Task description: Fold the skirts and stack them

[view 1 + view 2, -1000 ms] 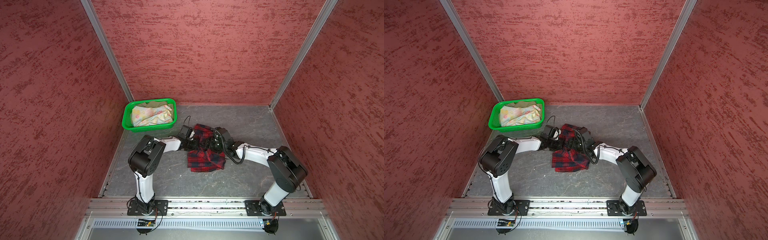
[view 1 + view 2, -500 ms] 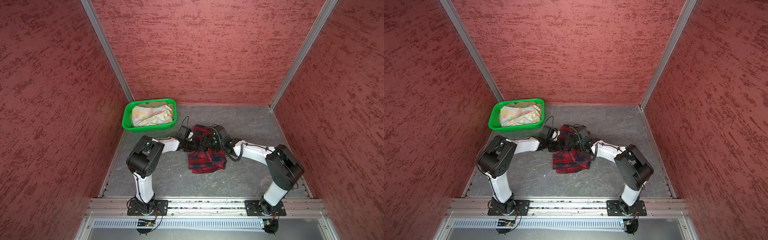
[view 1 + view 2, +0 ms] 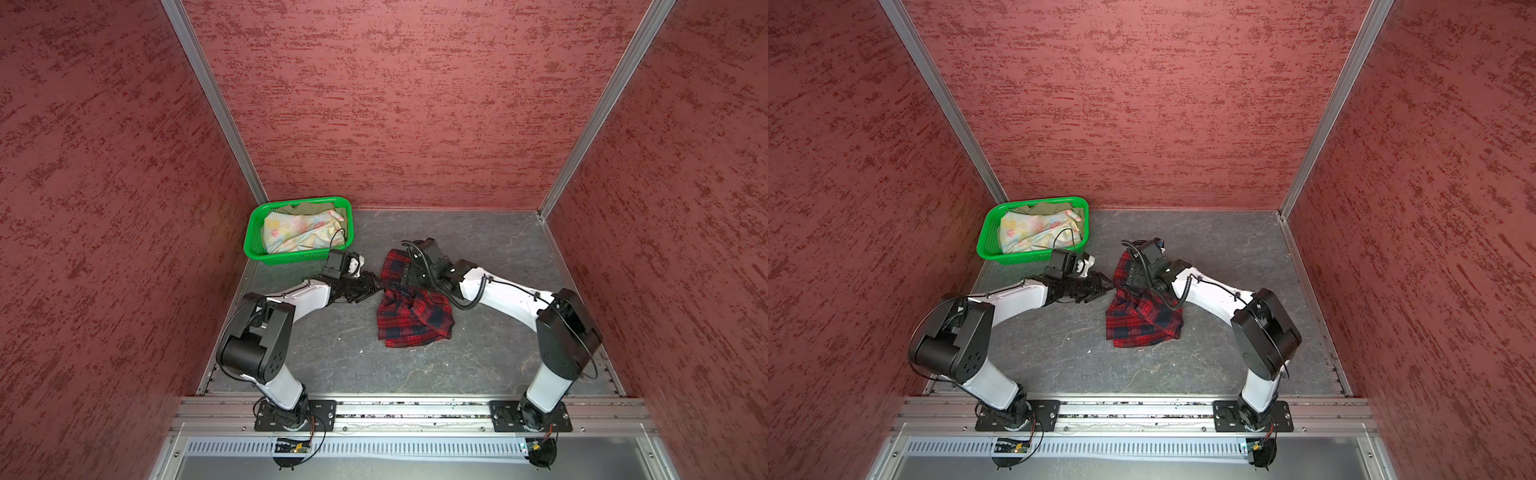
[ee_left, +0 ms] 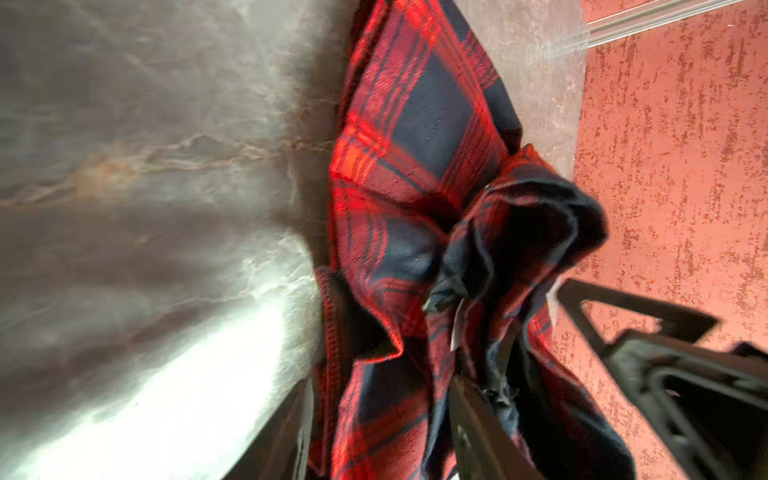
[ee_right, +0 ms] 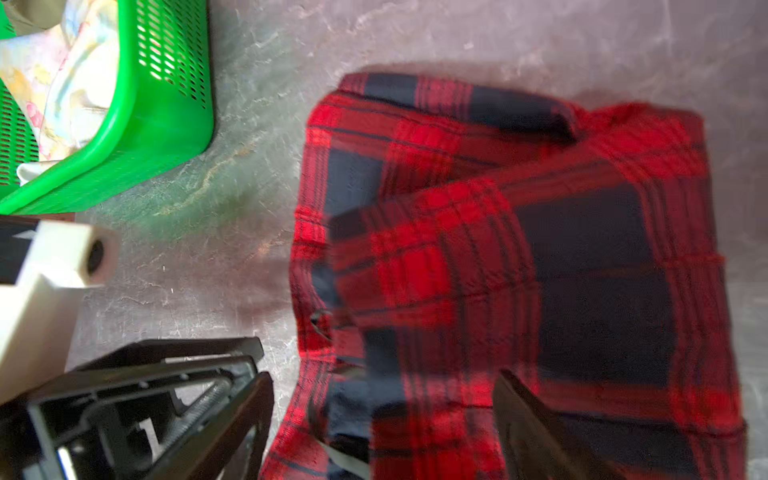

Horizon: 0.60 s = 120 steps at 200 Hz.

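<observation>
The red-and-navy plaid skirt [image 3: 411,309] [image 3: 1142,318] lies crumpled on the grey table, with its far part under the two grippers. My left gripper [image 3: 376,284] [image 3: 1106,284] is at the skirt's left edge. In the left wrist view its jaws [image 4: 382,432] stand apart with loose plaid cloth [image 4: 415,166] between them. My right gripper [image 3: 401,284] [image 3: 1131,282] hangs over the skirt's upper part. It is wide open [image 5: 386,424] above the plaid [image 5: 519,249]. The pastel flowered skirt [image 3: 299,230] [image 3: 1034,228] [image 5: 62,83] and the olive skirt [image 3: 311,206] [image 3: 1050,206] lie in the basket.
The green perforated basket [image 3: 257,249] [image 3: 988,245] [image 5: 166,124] stands at the far left corner, close behind my left wrist. Red walls close in the table on three sides. Bare grey tabletop [image 3: 490,257] lies right of and in front of the plaid skirt.
My left gripper has opened and let go of the plaid skirt, drawing back to its left edge. The right gripper has opened a little wider.
</observation>
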Tool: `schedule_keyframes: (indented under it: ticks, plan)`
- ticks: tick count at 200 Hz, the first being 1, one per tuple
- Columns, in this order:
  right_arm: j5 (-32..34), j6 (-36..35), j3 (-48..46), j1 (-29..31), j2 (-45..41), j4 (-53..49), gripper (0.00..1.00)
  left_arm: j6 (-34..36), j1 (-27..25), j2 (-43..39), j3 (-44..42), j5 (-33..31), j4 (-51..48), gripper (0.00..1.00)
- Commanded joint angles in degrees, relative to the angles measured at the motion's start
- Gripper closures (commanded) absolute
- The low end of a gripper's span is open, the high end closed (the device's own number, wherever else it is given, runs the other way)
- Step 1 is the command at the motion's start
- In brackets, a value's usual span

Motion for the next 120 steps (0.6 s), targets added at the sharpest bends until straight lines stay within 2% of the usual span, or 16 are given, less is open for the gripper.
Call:
schedule_keyframes:
  ticks: [1,91,120]
  plan:
    - [5.6,-1.5,4.3,2.3,4.3,-8.5,0.16,1.3,0.3,0.0,-1.7,-1.5,-0.6,0.47]
    - [11.4,-0.3,13.0,5.5,16.4,-16.6,0.14,1.0,0.2,4.9,-3.4,-2.1,4.2,0.53]
    - [12.3,-0.3,13.2,6.0,17.9,-17.0,0.29,0.0,0.0,6.3,-3.7,-1.2,6.3,0.56]
